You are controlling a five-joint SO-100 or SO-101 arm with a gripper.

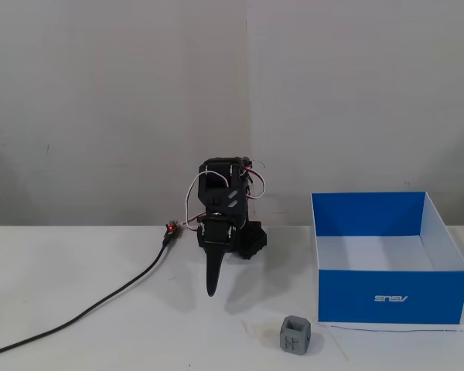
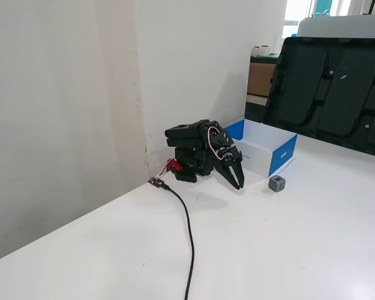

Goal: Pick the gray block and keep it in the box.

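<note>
The gray block [image 1: 295, 335] sits on the white table near the front edge, just left of the box's front left corner; it also shows in the other fixed view [image 2: 276, 183]. The box [image 1: 389, 295] is open-topped, blue and white outside and inside, and looks empty; it also shows in the other fixed view [image 2: 281, 154]. My gripper [image 1: 212, 287] hangs folded at the arm's base, its fingers together and pointing down, empty, well left of and behind the block. It also shows in the other fixed view [image 2: 239, 184].
A black cable [image 1: 100, 305] runs from the arm's base toward the table's front left; it also shows in the other fixed view [image 2: 189, 237]. A wall stands right behind the arm. A large black tray [image 2: 331, 87] leans at the table's far side.
</note>
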